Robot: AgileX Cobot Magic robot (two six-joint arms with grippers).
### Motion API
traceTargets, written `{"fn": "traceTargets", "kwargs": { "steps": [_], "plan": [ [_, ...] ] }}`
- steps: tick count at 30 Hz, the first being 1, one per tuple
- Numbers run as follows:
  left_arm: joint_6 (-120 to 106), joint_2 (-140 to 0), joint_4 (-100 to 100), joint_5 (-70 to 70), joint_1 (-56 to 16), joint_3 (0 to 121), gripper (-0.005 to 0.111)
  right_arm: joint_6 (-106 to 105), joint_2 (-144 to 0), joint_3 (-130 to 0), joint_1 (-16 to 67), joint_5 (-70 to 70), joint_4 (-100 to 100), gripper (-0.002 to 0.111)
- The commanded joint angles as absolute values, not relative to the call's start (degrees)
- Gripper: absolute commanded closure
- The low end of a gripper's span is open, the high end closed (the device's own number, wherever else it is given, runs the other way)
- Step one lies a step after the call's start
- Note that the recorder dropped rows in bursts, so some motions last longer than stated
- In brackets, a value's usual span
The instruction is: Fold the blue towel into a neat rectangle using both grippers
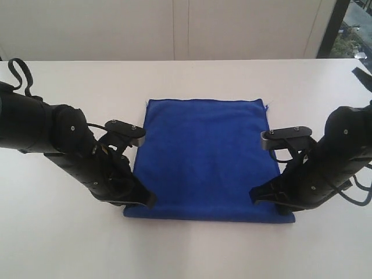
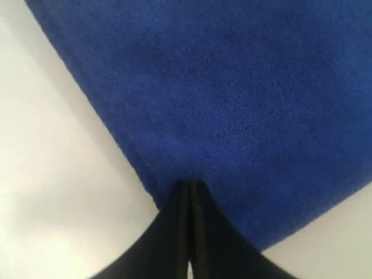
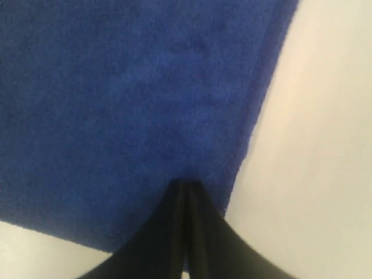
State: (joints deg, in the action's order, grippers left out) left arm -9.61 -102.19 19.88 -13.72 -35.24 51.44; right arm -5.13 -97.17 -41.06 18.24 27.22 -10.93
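Note:
The blue towel [image 1: 203, 157] lies flat on the white table [image 1: 192, 81] as a broad rectangle, with a pale thread tag [image 1: 267, 106] at its far right corner. My left gripper [image 1: 148, 200] sits low at the towel's near left corner. In the left wrist view its tips [image 2: 190, 185] are closed together and pressed into the cloth [image 2: 244, 87] just inside the edge. My right gripper [image 1: 256, 196] mirrors it at the near right corner, and its tips [image 3: 185, 183] are likewise closed into the cloth [image 3: 116, 87] beside the edge.
Bare table surrounds the towel on all sides. A dark object [image 1: 363, 75] pokes in at the table's far right edge. A pale wall [image 1: 174, 29] runs behind the table's far edge.

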Motion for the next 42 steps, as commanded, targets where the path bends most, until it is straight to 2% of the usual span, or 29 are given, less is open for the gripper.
{"fn": "traceTargets", "kwargs": {
  "steps": [1, 20, 28, 37, 42],
  "plan": [
    [-7.1, -104.0, 18.8, -17.8, -35.6, 49.7, 0.107, -4.8, -99.1, -40.5, 18.3, 25.0, -8.0, 0.108],
    [-2.6, -104.0, 18.8, -23.9, -35.6, 49.7, 0.107, -5.3, -99.1, -40.5, 18.3, 22.3, -7.8, 0.108],
    [-2.6, -104.0, 18.8, -22.3, -35.6, 49.7, 0.107, -5.1, -98.6, -40.5, 18.3, 21.2, -7.7, 0.108],
    [-2.6, -103.3, 18.8, -26.9, -35.6, 53.1, 0.107, -4.3, -89.2, -40.6, 18.3, 20.8, -7.8, 0.108],
    [-6.4, -98.2, 18.8, -31.1, -35.6, 55.6, 0.107, -5.0, -82.0, -41.1, 18.3, 26.4, -7.7, 0.108]
  ]
}}
